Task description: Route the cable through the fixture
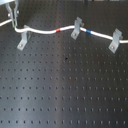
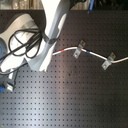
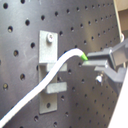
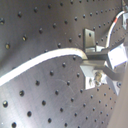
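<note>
A white cable (image 1: 45,31) runs across the black perforated board, with a red mark (image 1: 59,30) and a blue mark (image 1: 86,31). It passes three metal clip fixtures: left (image 1: 23,40), middle (image 1: 76,28) and right (image 1: 115,41). My gripper (image 1: 14,19) at the first exterior view's upper left is shut on the cable by a green mark (image 3: 84,58), just beyond the left clip (image 3: 50,70). The cable (image 3: 45,82) lies across that clip's slot; I cannot tell if it is seated. In the second exterior view the arm (image 2: 50,30) hides the gripper and left clip.
The board (image 1: 65,85) has rows of holes. The robot base with black hoses (image 2: 20,45) fills the second exterior view's left. The middle clip (image 2: 77,50) and right clip (image 2: 107,61) show there with the cable (image 2: 95,56). The board's far edge lies just behind the gripper.
</note>
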You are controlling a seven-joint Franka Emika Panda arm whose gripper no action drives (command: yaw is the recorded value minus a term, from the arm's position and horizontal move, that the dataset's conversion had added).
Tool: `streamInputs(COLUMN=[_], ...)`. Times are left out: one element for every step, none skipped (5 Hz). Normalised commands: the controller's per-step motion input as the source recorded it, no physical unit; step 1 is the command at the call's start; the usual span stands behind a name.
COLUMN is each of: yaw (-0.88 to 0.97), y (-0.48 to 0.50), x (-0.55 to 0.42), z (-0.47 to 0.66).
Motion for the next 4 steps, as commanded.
streamInputs(yaw=[0.0, 0.1, 0.12, 0.12], y=[-0.421, -0.4, -0.256, -0.236], x=[-0.174, -0.286, -0.3, -0.286], z=[-0.13, -0.08, 0.0, 0.0])
